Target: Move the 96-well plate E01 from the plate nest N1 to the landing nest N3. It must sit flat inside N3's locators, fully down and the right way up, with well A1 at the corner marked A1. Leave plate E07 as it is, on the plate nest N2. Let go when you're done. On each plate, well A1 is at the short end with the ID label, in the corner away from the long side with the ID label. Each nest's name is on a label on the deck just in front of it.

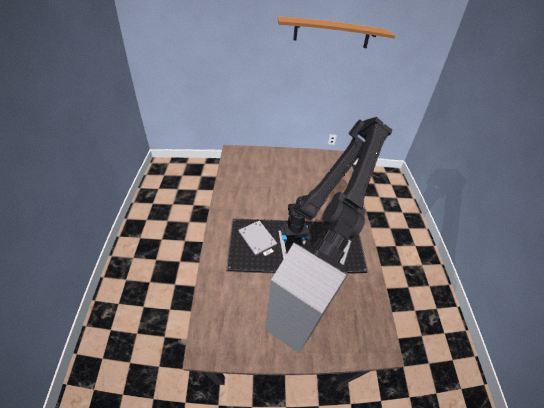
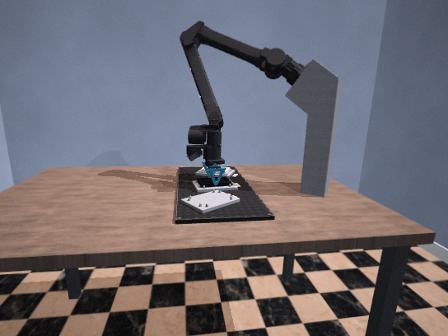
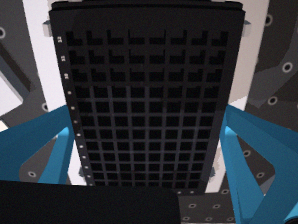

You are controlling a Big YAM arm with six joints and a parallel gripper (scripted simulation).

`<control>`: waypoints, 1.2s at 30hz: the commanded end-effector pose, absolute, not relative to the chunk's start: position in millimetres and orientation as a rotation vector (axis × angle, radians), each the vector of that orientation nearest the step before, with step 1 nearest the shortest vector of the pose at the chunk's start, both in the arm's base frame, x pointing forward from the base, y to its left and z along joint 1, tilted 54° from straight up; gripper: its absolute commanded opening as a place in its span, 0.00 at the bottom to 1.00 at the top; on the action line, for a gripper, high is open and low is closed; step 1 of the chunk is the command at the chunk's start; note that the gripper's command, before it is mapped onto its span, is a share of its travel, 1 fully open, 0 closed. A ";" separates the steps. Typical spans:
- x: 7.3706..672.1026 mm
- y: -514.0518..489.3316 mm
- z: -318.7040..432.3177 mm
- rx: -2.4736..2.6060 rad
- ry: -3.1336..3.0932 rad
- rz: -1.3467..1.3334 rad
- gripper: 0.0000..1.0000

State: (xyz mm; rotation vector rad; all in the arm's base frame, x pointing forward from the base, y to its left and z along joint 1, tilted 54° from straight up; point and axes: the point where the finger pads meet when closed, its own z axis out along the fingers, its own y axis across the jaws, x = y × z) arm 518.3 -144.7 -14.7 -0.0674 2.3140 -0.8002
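On the brown wooden bench (image 2: pixel 82 222) lies a flat black mat with small holes (image 2: pixel 247 212). Nearest on the mat in the exterior view is a bare white square nest with little pegs (image 2: pixel 210 201). Just behind it is a second white nest (image 2: pixel 231 188), and a black plate with many small square wells (image 3: pixel 147 90) is over that one. I cannot tell if the plate touches the nest. The blue jaws (image 2: pixel 214 175) of the black robot arm (image 2: pixel 206 86) come straight down from above. They pinch the black plate by its two long sides. In the wrist view one blue finger (image 3: pixel 47 143) is at the plate's left side and the other is at its right side. Farther back is a third white nest (image 2: pixel 228 170), partly hidden by the jaws. At the far right of the bench stands a tall grey block with a slanted top (image 2: pixel 319 136).
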 end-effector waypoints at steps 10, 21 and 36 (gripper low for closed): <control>518.0 -154.1 -20.9 -0.060 2.319 -0.808 0.00; 518.3 -154.6 -21.7 -0.061 2.319 -0.808 0.00; 516.9 -154.4 -22.6 -0.062 2.321 -0.808 0.00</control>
